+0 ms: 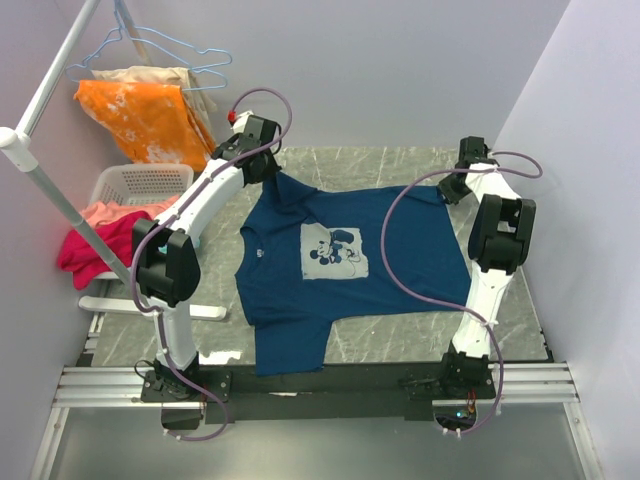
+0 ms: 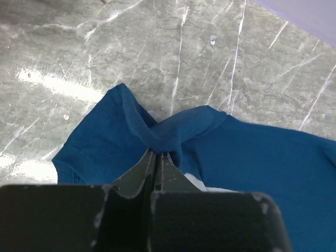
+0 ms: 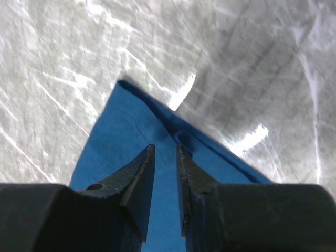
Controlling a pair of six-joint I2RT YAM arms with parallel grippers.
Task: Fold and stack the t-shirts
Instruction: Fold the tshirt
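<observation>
Spread print-up across the middle of the grey marble table [image 1: 380, 165]: one navy t-shirt [image 1: 400, 265], collar to the left, hem to the right, pale mouse print [image 1: 335, 250] on the chest. Near sleeve reaching toward the near edge of the table.

At the far left corner of the cloth, the left gripper [image 1: 273, 173]. Pinches a raised fold of the shoulder, fingers [image 2: 139, 176] pressed together, navy cloth bunched over their tips. Beyond that fold, only bare marble.

At the far right corner, the right gripper [image 1: 447, 192]. Stands right over the pointed corner of the hem, fingers [image 3: 139, 178] a narrow slot apart, blue cloth showing through the slot, a small wrinkle just beside the right-hand tip. Cannot tell whether any cloth is caught between them or merely lies under them.

Far edge of the shirt running between the two grippers. Open marble from that line to the far wall, a narrower strip right of the hem, and another along the near side, right of the near sleeve.

Off the left edge: a white laundry basket [image 1: 140, 182], red and pink clothes [image 1: 95, 240] at its near side, an orange cloth [image 1: 140, 115] draped at its far side, blue wire hangers [image 1: 185, 50] above. Lilac walls [image 1: 400, 70] close at the far and right sides.
</observation>
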